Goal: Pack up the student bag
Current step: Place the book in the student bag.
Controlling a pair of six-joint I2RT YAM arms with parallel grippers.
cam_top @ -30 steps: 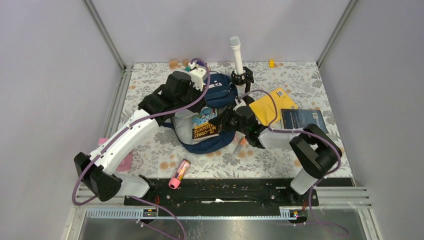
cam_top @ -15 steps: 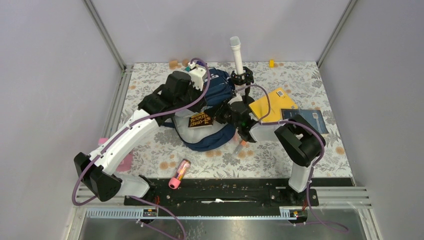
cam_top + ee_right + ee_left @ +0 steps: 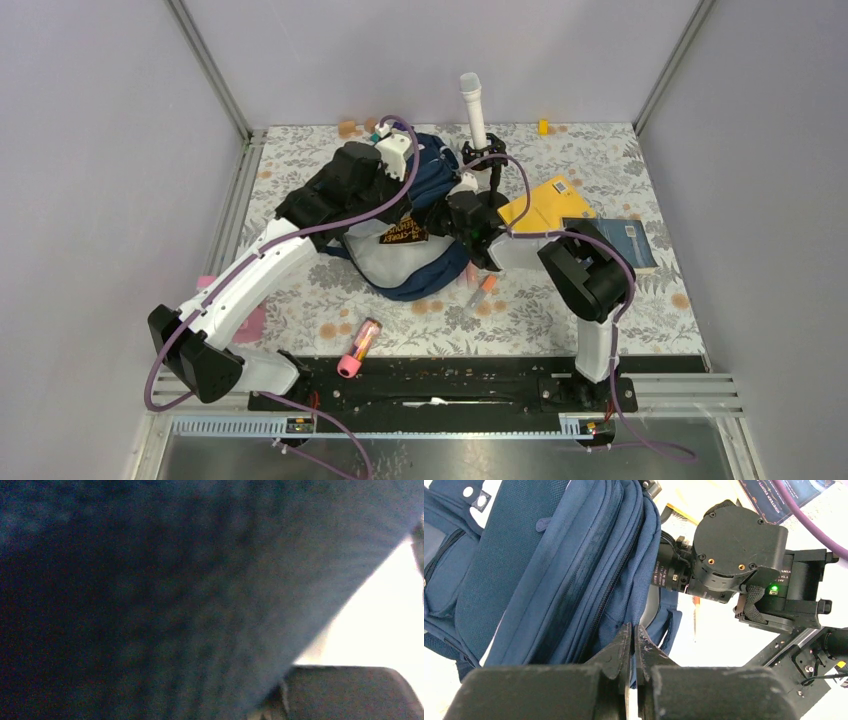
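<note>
The top view looks down from above and behind the arm bases, taking in the whole table, with the bag at centre. The left wrist view sits close behind the left gripper at lower middle, facing the bag's side, with the right arm at upper right. The right wrist view is so near the bag that blurred blue fabric fills most of it. All three share the bag.

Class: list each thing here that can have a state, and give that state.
Bag: open.
Left tool: shut on bag's edge.
Right tool: slightly open.
Storybook: partly inside bag.
Yellow book: closed, flat.
Microphone: upright.
Pink marker: capped, lying down.
</note>
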